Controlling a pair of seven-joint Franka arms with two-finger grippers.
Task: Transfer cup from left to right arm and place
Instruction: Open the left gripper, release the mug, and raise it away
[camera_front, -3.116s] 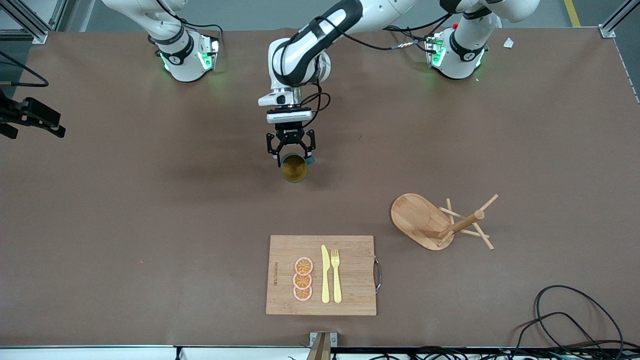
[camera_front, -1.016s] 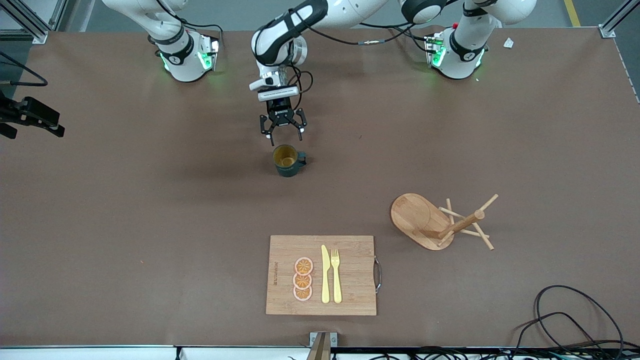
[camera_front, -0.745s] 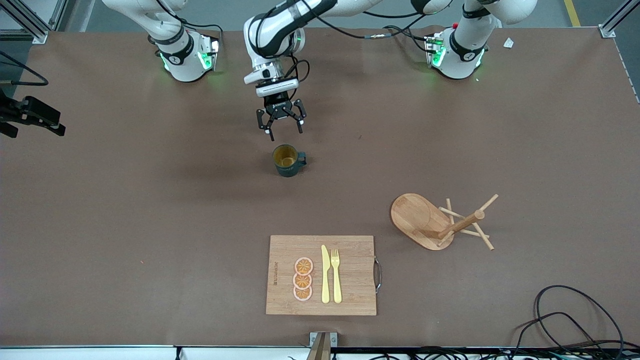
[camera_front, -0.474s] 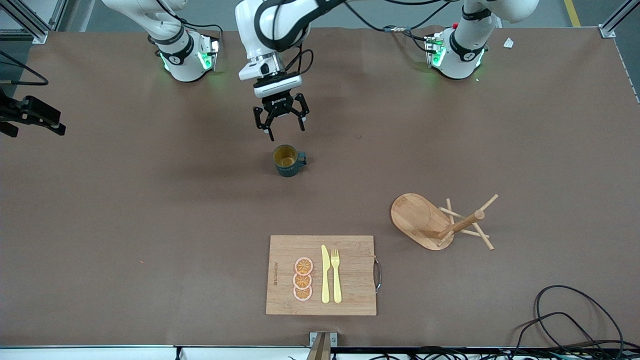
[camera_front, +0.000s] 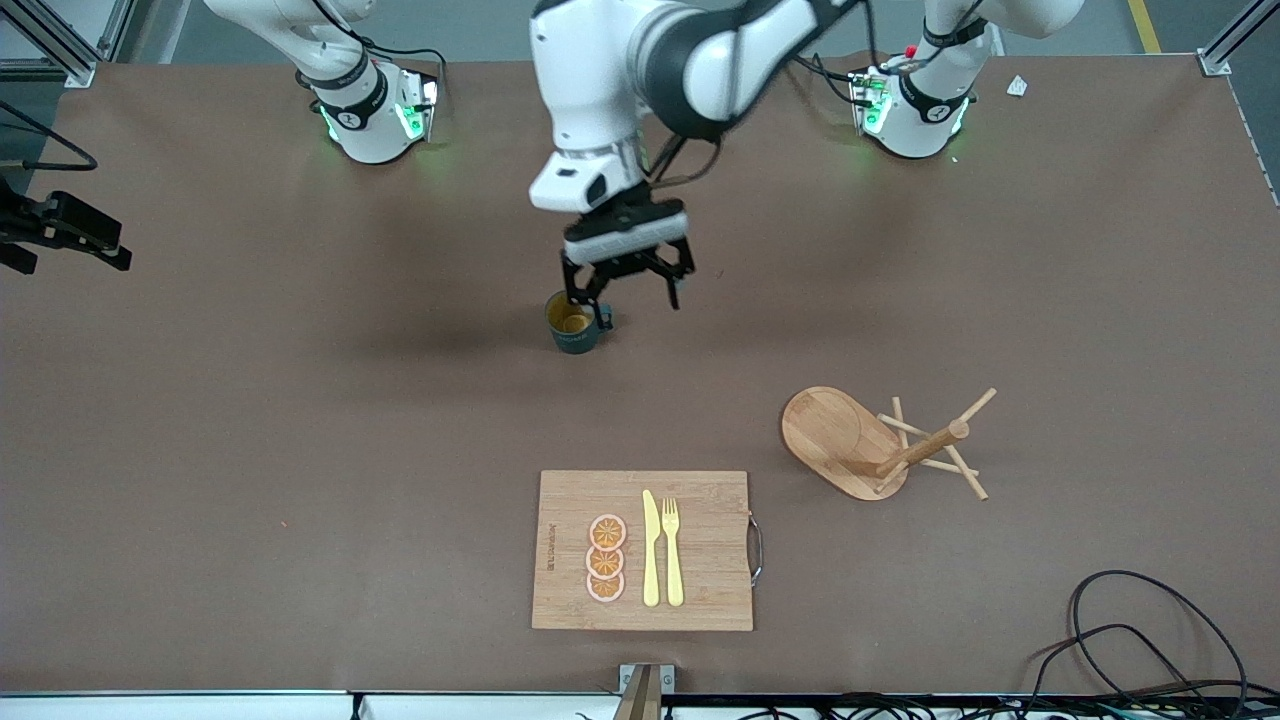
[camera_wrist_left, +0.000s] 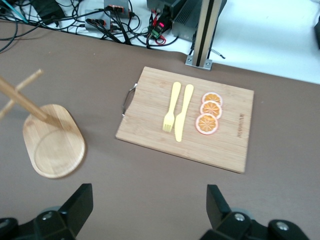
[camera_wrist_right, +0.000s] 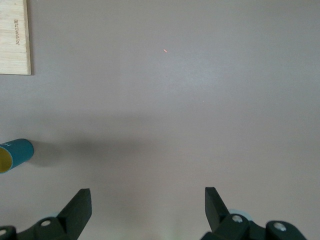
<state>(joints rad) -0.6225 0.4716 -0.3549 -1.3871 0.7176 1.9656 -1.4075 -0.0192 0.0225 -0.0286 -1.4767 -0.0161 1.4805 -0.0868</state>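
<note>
The dark teal ribbed cup (camera_front: 574, 328) stands upright on the brown table, yellowish inside showing and handle toward the left arm's end. My left gripper (camera_front: 625, 293) hangs open and empty high in the air, over the table just beside the cup; in the left wrist view its fingers (camera_wrist_left: 77, 205) stand wide apart with nothing between them, and the cup is out of that view. My right gripper (camera_wrist_right: 147, 210) is open and empty over bare table, at the edge of the front view. The cup shows at the edge of the right wrist view (camera_wrist_right: 14, 154).
A wooden cutting board (camera_front: 700, 560) with orange slices, a yellow knife and a yellow fork lies near the front edge. A wooden peg rack (camera_front: 860, 440) lies tipped on its side toward the left arm's end. Cables (camera_front: 1130, 640) lie at the front corner.
The left gripper, which held the cup 3.1 s ago, let it go on the table. Since then it has risen and swung toward the left arm's end. The cup has not moved.
</note>
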